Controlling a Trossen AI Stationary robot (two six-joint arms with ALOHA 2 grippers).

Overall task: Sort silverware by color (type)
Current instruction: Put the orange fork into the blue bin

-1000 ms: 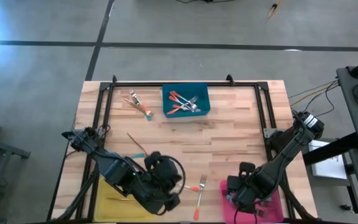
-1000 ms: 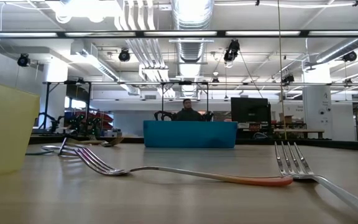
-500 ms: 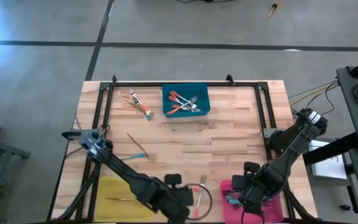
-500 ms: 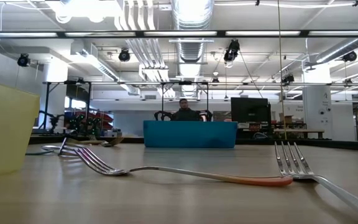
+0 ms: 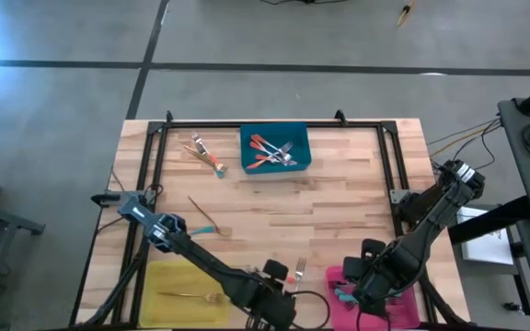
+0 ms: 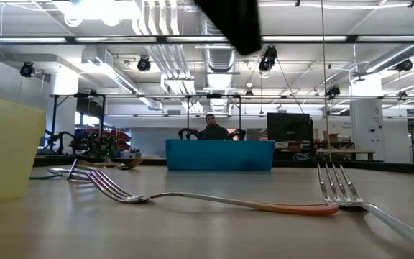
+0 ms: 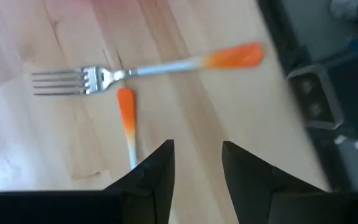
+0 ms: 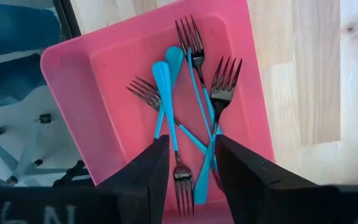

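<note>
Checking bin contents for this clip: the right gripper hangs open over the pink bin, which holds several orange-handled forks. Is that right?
Not quite. The forks in the pink bin have teal handles, not orange, as the right wrist view shows. The rest holds: there are several of them, and the right gripper hangs open over that bin.

1. Grey concrete floor [image 5: 63, 101] around the butcher-block table [image 5: 339, 198] — dark seams cross it.
2. Overhead: silver ducts [image 6: 221, 14], strip lights [image 6: 315, 38].
3. Far off — a seated person [image 6: 211, 128] beside a dark monitor [image 6: 289, 126].
</note>
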